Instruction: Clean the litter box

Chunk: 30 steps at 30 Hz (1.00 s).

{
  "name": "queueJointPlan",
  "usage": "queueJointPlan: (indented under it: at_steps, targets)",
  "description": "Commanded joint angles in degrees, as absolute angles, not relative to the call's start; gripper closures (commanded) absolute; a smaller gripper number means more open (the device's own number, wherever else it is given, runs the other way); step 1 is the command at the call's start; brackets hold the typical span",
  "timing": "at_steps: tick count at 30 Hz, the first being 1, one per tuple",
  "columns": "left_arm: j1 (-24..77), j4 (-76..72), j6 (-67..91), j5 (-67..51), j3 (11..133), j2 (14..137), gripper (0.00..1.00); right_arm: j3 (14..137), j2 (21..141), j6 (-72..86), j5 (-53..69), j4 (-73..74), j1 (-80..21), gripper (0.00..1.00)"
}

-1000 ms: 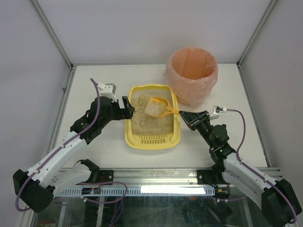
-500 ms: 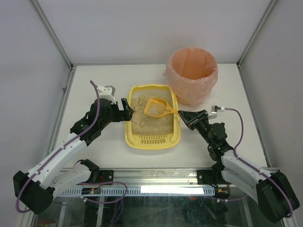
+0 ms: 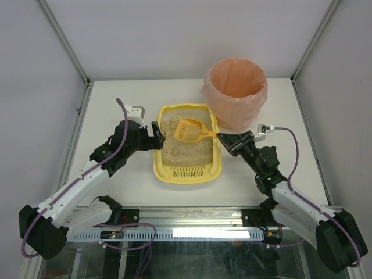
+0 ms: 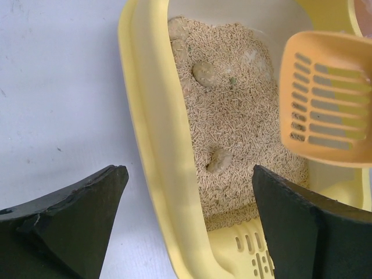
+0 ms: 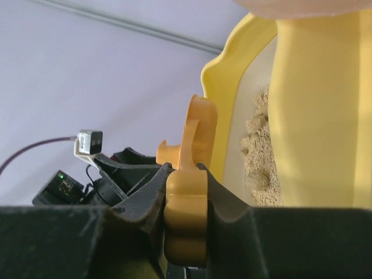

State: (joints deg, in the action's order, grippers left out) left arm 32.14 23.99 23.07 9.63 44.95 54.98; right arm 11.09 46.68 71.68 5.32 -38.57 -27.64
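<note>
the litter box (image 3: 157,165) sits in the middle of the table (image 3: 116,104). the left gripper (image 3: 156,135) is spread astride its left wall, not clamping. the right gripper (image 3: 223,139) pinches the scoop (image 3: 187,130) by its handle over the box. digging at the clumps (image 4: 219,161) could shove the unheld box or twist the scoop loose.

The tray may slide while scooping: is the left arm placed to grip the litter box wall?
Probably yes: the left claw is open astride the wall of the litter box, scoop clear of it.
</note>
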Motion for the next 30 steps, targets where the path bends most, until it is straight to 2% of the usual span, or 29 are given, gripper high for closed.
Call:
queueJointPlan:
  at_steps: [1, 7, 14, 19, 22, 30]
  targets:
    - [31.38, 21.18, 21.38, 7.64, 46.17, 55.37, 0.08, 16.73, 46.49, 66.23, 6.31, -32.78, -27.70, 1.00]
    - [31.24, 21.34, 21.23, 6.43, 45.66, 56.35, 0.16, 31.89, 47.77, 51.45, 1.29, -6.94, -30.28, 1.00]
    - [30.49, 22.84, 20.82, 4.86, 46.90, 60.12, 0.28, 48.68, 59.15, 37.29, -19.77, 10.44, -43.50, 1.00]
    - [30.36, 22.85, 20.91, 3.97, 46.76, 60.59, 0.31, 59.00, 68.48, 28.83, -33.08, 16.90, -48.94, 1.00]
    - [30.39, 22.85, 20.55, 3.42, 46.85, 61.55, 0.33, 64.88, 73.82, 26.37, -36.40, 20.00, -49.83, 1.00]
    - [30.40, 23.18, 19.17, 1.05, 47.47, 64.87, 0.38, 64.76, 79.75, 31.72, -33.49, 16.41, -49.14, 1.00]
